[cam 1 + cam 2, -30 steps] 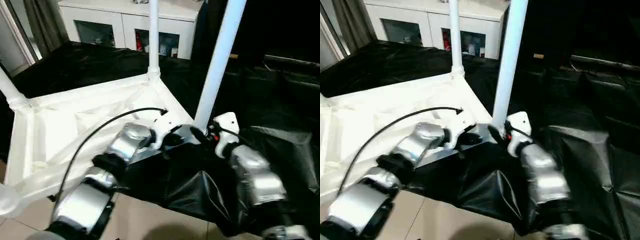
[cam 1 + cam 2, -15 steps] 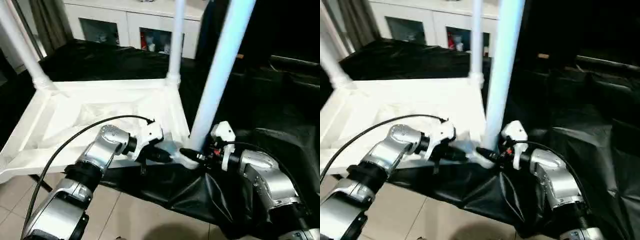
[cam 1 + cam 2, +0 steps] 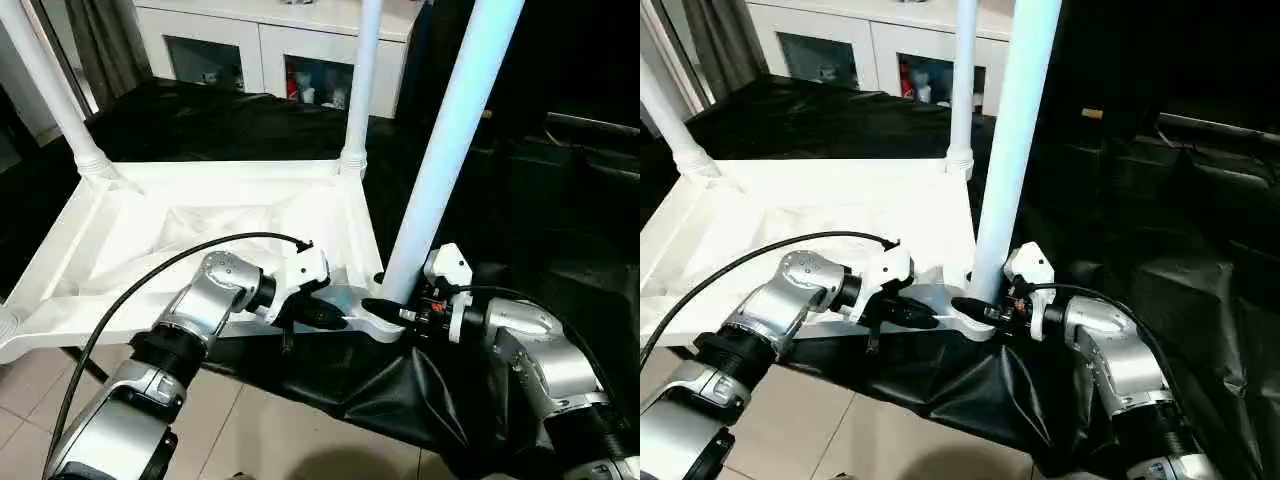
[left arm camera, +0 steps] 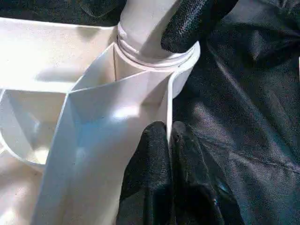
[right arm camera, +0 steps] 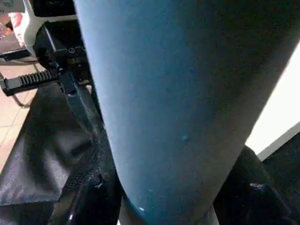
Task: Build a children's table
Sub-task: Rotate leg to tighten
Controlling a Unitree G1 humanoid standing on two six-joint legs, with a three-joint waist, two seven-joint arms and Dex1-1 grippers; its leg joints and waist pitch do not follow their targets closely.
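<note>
Children's table upside down on the black cloth

Children's table (image 3: 200, 225) is all white plastic, lying top-down with ribbed underside up and tube legs rising from round corner sockets. Left gripper (image 4: 168, 140), fingers shut together, pinches the thin rim beside the near corner socket. Right gripper (image 3: 395, 312) clasps the near leg (image 3: 440, 150) at its base. No writing is readable

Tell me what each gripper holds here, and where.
Left gripper: shut on the upturned white plastic children's table, pinching its rim beside the near corner socket. Right gripper: jaws around the near leg at its base.
</note>
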